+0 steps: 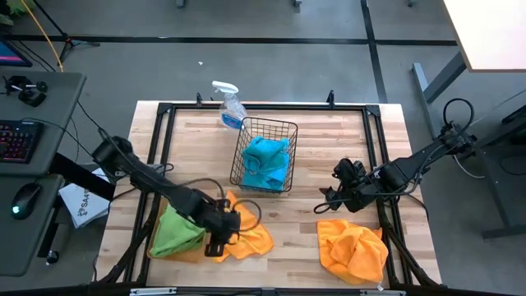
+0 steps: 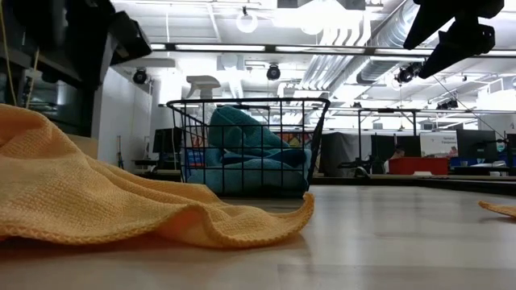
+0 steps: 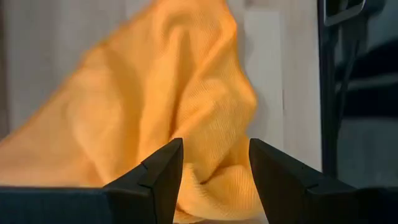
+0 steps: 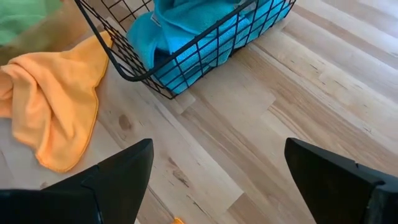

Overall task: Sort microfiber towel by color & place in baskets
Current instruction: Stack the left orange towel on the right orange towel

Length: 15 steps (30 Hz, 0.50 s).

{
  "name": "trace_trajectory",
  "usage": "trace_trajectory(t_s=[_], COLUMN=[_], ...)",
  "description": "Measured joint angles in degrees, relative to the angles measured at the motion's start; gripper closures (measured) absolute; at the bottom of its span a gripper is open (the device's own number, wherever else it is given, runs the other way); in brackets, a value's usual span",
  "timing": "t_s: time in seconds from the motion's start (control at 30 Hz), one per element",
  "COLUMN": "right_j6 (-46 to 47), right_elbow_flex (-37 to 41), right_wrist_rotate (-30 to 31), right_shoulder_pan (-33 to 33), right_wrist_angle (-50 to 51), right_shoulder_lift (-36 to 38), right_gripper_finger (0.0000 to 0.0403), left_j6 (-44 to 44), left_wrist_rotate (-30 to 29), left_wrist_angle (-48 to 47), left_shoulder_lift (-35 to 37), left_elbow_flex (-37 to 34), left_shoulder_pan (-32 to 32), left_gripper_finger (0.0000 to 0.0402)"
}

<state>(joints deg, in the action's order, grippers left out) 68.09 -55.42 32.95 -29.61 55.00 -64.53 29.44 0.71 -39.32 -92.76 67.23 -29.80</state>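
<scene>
From above, my left gripper (image 1: 223,233) hides its spread fingers; my wrist view shows them over the orange towel (image 3: 168,106).

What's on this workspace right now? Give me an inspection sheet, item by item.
Surface: wooden table in a black frame.
Job's things: black wire basket holds teal towels; green towel lies on the orange tray; one orange towel beside it, another orange towel near the front right corner.
Clutter: clear spray bottle behind the basket.
Grippers: left hand open, over the orange towel by the tray; right hand open, empty, above bare wood.
Cables: black ones along both arms; a yellow one hanging by the desk.
Surroundings: desk with keyboard and mouse at left.
</scene>
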Motion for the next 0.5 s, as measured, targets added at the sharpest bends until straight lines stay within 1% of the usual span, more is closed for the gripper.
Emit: trace_trajectory(t_s=[0.17, 0.3, 0.37, 0.5], right_j6=[-1.3, -2.0, -2.4, -2.5], right_elbow_flex=[0.0, 0.0, 0.0, 0.0], right_wrist_rotate=[2.1, 2.6, 2.6, 2.5], right_shoulder_pan=[0.0, 0.0, 0.0, 0.0], right_wrist_angle=[0.0, 0.0, 0.0, 0.0], right_shoulder_lift=[0.0, 0.0, 0.0, 0.0], right_gripper_finger=[0.0043, 0.0043, 0.0043, 0.0043], left_j6=[-6.9, -10.0, -10.6, -10.1], left_wrist_rotate=[0.4, -1.6, -3.2, -3.8], left_wrist_angle=[-5.7, -12.4, -14.3, -15.7], left_shoulder_lift=[-8.1, -13.8, -15.9, -19.1], left_elbow_flex=[7.3, 12.5, 13.7, 13.9], left_shoulder_pan=[-0.2, 0.5, 0.6, 0.6], left_gripper_finger=[0.0209, 0.0189, 0.018, 0.0169])
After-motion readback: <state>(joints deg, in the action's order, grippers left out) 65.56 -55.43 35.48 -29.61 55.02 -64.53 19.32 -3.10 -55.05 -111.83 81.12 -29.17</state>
